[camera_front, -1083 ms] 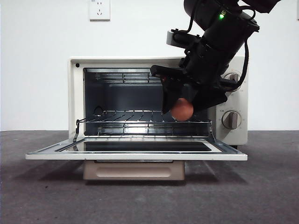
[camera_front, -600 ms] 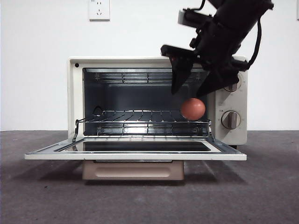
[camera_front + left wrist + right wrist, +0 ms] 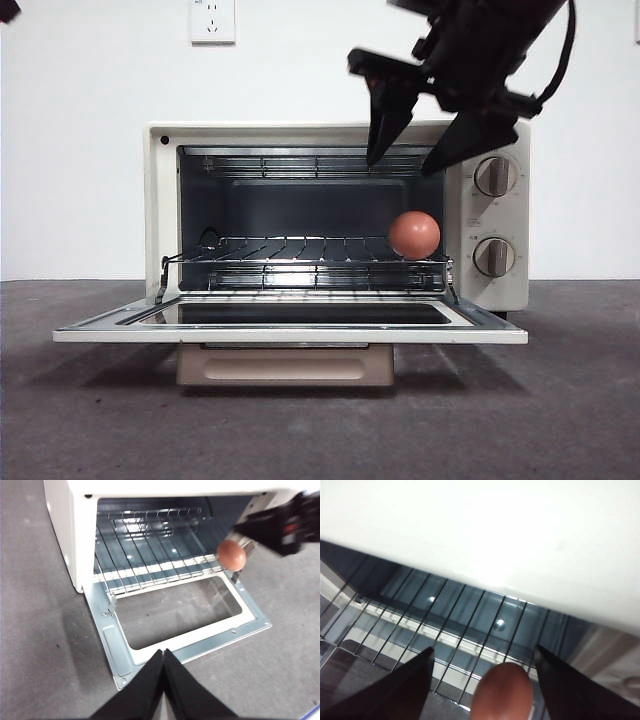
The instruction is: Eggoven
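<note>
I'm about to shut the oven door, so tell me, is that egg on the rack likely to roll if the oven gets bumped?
Probably yes. The egg is smooth and rounded, resting free on the wire rack near its front right edge, so a jolt could roll it. Its shell looks glossy and probably slippery and fragile. The right gripper is open above it, not holding it.

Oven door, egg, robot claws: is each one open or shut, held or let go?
Toaster oven: door open, folded down flat.
Egg: let go, sitting on the wire rack.
Right gripper: open, above the egg.
Left gripper: shut, empty, away from the oven.
</note>
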You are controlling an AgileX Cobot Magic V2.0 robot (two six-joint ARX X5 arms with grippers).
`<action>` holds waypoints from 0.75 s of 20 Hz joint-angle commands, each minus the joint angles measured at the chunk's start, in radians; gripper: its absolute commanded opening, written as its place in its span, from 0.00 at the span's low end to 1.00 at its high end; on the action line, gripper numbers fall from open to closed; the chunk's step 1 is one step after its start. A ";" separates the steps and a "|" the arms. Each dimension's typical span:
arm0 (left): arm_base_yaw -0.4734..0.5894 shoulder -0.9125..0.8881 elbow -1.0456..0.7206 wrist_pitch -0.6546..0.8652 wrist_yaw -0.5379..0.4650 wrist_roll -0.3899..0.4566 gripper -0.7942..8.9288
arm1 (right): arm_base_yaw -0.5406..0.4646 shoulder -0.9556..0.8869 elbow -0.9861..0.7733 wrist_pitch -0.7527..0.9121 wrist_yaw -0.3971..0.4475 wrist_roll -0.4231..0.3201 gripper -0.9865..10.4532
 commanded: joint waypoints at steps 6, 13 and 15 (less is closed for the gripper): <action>0.094 0.179 -0.138 0.257 0.094 -0.031 0.09 | 0.008 -0.265 0.006 -0.209 0.001 -0.027 0.37; 0.305 0.487 -0.214 0.458 0.306 -0.029 0.09 | 0.008 -0.572 0.006 -0.488 0.002 -0.046 0.37; 0.325 0.585 -0.214 0.527 0.394 -0.030 0.09 | 0.008 -0.637 0.006 -0.521 0.004 -0.045 0.37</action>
